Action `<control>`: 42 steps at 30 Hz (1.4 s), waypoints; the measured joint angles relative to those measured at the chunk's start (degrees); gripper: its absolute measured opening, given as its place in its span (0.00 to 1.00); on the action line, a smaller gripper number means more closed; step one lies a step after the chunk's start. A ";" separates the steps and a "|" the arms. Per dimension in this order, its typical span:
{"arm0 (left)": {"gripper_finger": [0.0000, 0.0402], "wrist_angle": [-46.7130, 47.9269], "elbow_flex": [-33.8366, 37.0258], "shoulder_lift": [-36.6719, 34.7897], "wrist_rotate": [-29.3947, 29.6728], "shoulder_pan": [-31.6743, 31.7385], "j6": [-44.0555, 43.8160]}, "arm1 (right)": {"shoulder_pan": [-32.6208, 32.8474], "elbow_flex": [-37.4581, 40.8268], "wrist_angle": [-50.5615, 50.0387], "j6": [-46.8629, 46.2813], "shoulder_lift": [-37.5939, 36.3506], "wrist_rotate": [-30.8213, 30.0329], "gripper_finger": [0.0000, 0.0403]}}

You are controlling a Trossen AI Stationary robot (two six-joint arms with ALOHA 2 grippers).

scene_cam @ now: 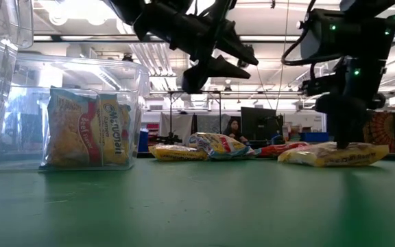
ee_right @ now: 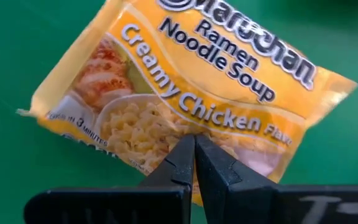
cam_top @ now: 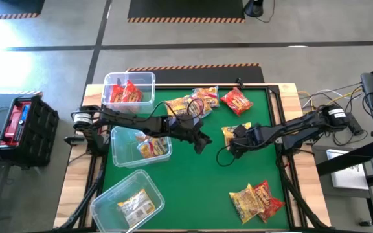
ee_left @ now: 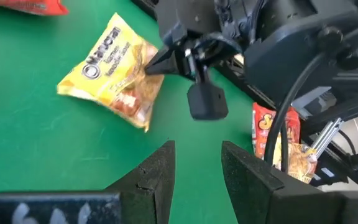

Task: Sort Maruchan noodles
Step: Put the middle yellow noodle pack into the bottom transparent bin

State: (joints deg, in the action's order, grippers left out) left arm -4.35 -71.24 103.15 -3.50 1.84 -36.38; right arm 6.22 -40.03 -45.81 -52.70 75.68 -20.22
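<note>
Right end effector (ee_right: 194, 149) stood over a yellow Creamy Chicken packet (ee_right: 185, 93) lying flat on the green bench (cam_top: 199, 181) near its centre, fingertips pressed together at the packet's near edge, seemingly pinching the wrapper; left end effector (ee_left: 196, 163) hovered above the bench just beside it, fingers parted and empty; further packets (cam_top: 196, 102) lay along the far edge, two more (cam_top: 256, 200) at the near right; three clear bins (cam_top: 129, 87) at the left each held packets.
</note>
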 joint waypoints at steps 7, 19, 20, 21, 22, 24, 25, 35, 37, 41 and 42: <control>0.28 0.22 0.11 0.00 2.53 0.94 -6.16 | -0.01 0.07 5.05 3.48 -2.20 6.39 0.02; 0.28 -1.08 0.08 0.00 6.86 2.76 -8.14 | 0.00 0.11 0.76 10.47 -14.22 11.25 0.02; 0.28 -1.34 0.08 0.00 6.46 2.78 -8.29 | -0.02 0.11 -0.57 10.91 -14.81 11.23 0.02; 0.28 -1.80 0.08 0.00 5.48 2.78 -8.92 | 0.00 0.16 -1.72 11.50 -15.27 11.21 0.02; 0.28 -2.28 0.08 0.00 4.80 2.78 -9.89 | 0.00 0.45 -2.39 11.84 -15.62 11.19 0.02; 0.28 -3.07 0.08 0.00 4.48 2.77 -11.38 | -0.02 1.22 -2.45 12.62 -15.97 11.35 0.02; 0.28 -3.47 0.08 0.10 4.51 2.78 -12.17 | -0.02 1.59 -2.08 12.88 -15.94 11.44 0.02; 0.28 -19.35 0.03 7.44 4.60 2.37 -22.48 | 0.00 5.65 3.73 14.01 -13.33 11.82 0.02; 0.28 -18.81 -0.02 8.72 3.16 2.37 -24.35 | -0.02 6.49 7.06 14.44 -12.81 11.80 0.02; 0.28 -18.64 -0.30 10.38 1.82 2.38 -27.17 | -0.02 8.20 14.60 14.36 -11.47 11.69 0.02; 0.28 -18.85 -0.35 10.58 1.54 2.43 -27.62 | -0.02 8.33 15.83 14.35 -11.20 11.68 0.02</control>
State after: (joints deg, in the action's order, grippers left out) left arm -23.20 -71.59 113.73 -1.96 4.28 -64.00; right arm 6.20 -31.70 -29.98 -38.35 64.48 -8.54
